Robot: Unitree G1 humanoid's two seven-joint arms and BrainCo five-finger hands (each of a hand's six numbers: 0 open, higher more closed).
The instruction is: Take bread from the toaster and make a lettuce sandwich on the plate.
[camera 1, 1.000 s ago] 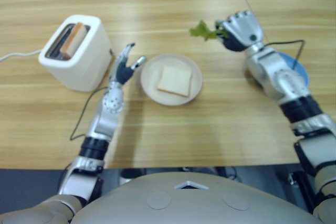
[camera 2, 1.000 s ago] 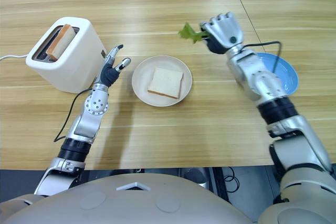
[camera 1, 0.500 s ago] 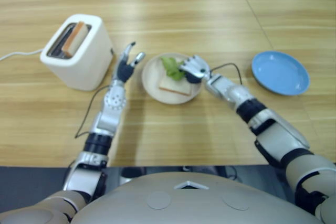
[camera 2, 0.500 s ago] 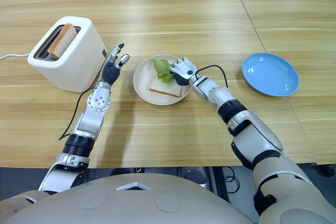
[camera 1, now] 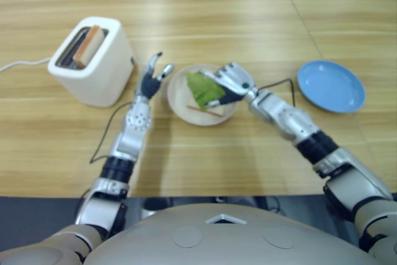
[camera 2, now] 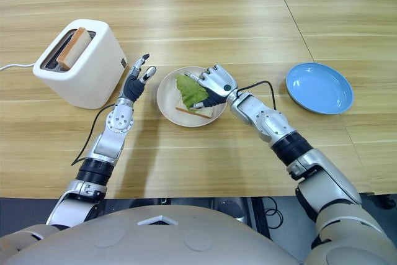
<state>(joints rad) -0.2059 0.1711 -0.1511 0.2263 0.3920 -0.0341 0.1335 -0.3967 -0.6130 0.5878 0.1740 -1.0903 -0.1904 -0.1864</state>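
Carried in from the right, lettuce (camera 2: pixel 188 90) now covers bread (camera 2: pixel 189 112) on the plate (camera 2: pixel 164 100), right hand (camera 2: pixel 216 83) spread open; next, open left hand (camera 2: pixel 135 82) must lift slice (camera 2: pixel 69 49) from toaster (camera 2: pixel 87 82).

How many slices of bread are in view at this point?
2. One bread slice stands in the toaster on the left; the second slice lies on the beige plate, mostly under the lettuce. Another could sit hidden deeper in the toaster.

A lettuce leaf (camera 2: pixel 189 90) covers most of the plated bread slice (camera 2: pixel 197 113), only its near edge showing. The right hand (camera 2: pixel 215 82) overlaps the leaf; its grip is unclear. The toaster cord (camera 2: pixel 15 66) leaves frame left.
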